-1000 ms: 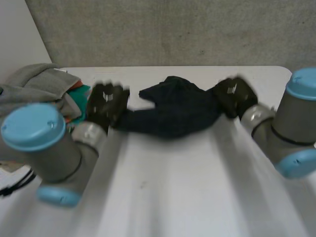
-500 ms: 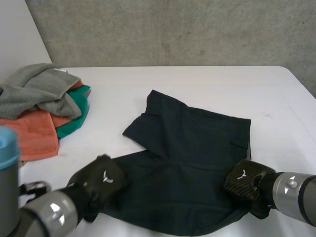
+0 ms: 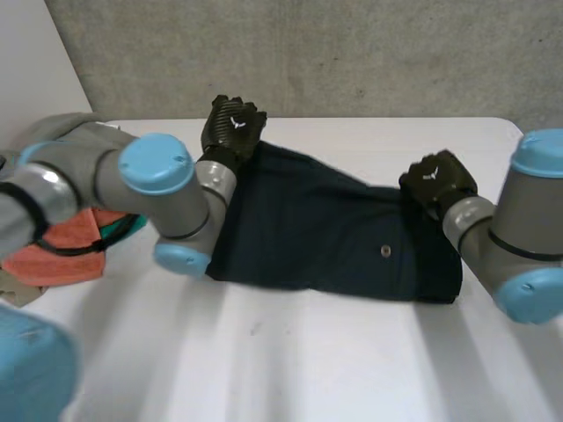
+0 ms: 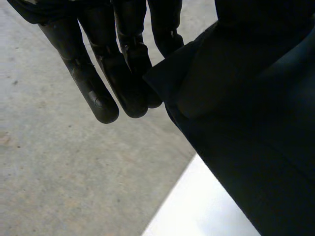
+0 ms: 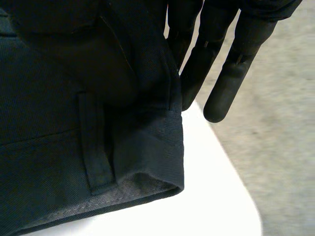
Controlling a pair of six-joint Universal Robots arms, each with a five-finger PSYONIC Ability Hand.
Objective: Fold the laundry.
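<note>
Left robot hand [image 3: 233,125] and right robot hand [image 3: 437,178] pinch corners of dark folded shorts [image 3: 325,233].

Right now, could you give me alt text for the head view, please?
Dark shorts lie folded on a white table, the left hand and right hand each holding a far corner; a pile of towels sits beside the left arm.

The white table [image 3: 352,360] backs onto grey concrete [image 3: 352,53].
</note>
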